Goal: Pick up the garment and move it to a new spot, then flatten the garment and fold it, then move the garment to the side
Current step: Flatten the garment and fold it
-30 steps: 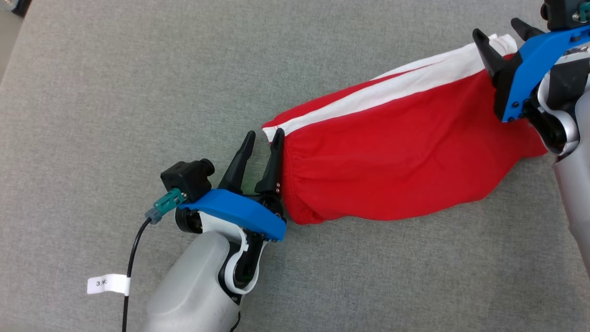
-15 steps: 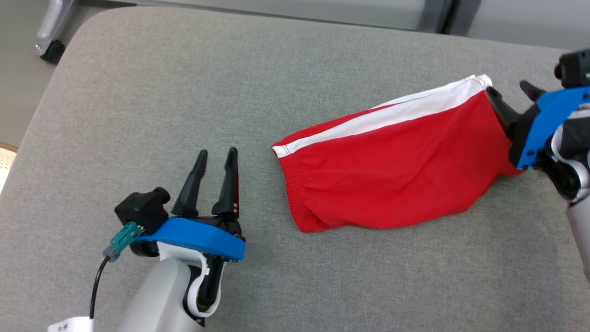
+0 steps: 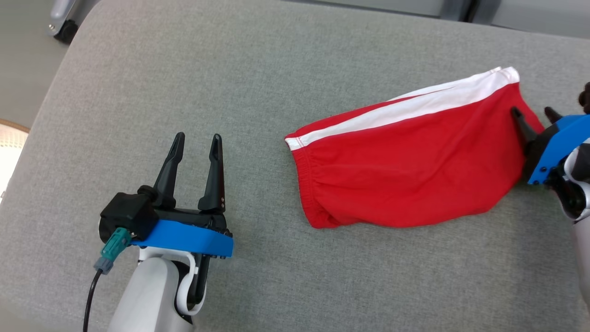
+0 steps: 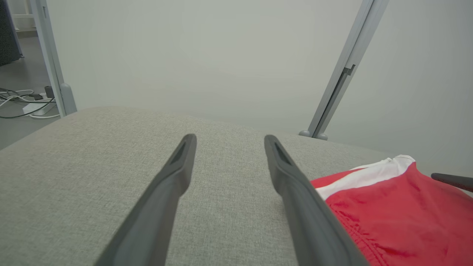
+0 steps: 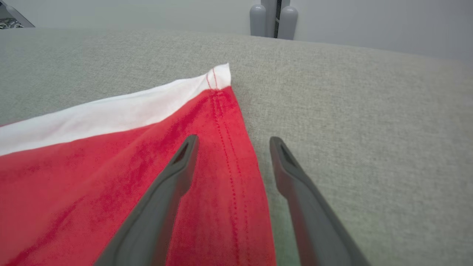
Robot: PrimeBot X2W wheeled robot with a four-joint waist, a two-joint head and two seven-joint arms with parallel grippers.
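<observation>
The red garment is laid on the grey cushion. The left gripper is held spread, well apart from it. The right gripper is spread astride its hem, nothing grasped.

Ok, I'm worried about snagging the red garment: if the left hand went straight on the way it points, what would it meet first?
Not the red garment, which lies off to its right. Ahead of the left hand lies bare grey cushion; it may graze that, though depth is unclear.

red garment, white stripe, grey cushion
</observation>
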